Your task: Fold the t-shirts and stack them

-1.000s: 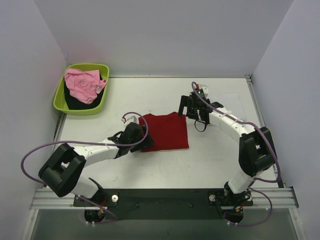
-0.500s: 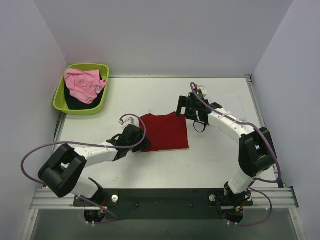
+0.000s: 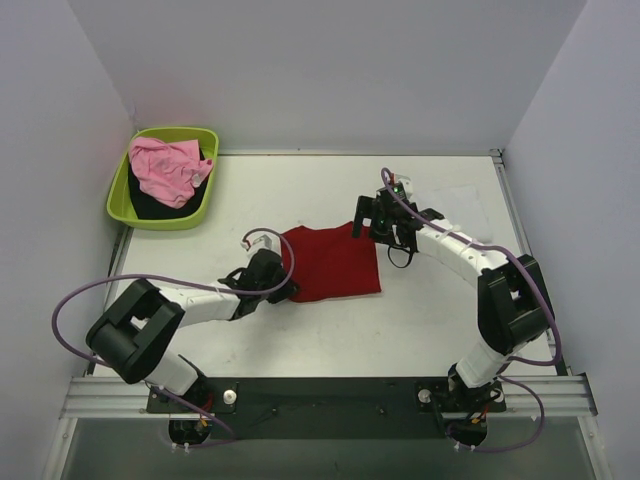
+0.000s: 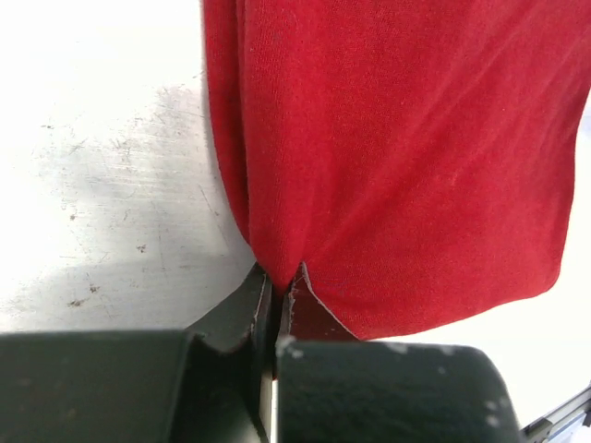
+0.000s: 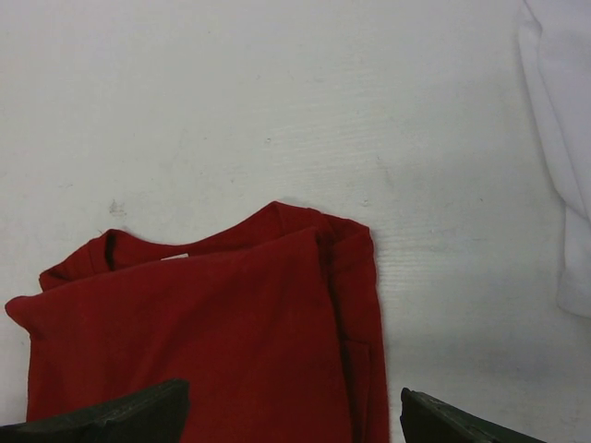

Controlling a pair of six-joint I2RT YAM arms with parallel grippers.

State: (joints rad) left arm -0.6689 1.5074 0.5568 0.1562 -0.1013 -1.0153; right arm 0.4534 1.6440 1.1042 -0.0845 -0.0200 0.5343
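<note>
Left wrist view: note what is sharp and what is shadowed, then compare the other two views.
Left wrist view: red shirt weave sharp; left gripper dark, casting a soft grey shadow on the table. Right wrist view: even light, white shirt nearly washes into the table. Top view: flat light, faint shadows.

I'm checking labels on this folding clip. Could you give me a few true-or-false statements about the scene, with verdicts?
1. The left gripper is shut on an edge of the deep red cloth t-shirt. True.
2. The right gripper is clamped on the red shirt's collar. False: its jaws stand open over the shirt and hold nothing.
3. The pink cloth t-shirt lies folded on the table. False: it sits crumpled in the lime-green plastic tub, on top of the black cloth t-shirt.
4. A white cloth t-shirt lies on the table, apart from the red one. True.
</note>
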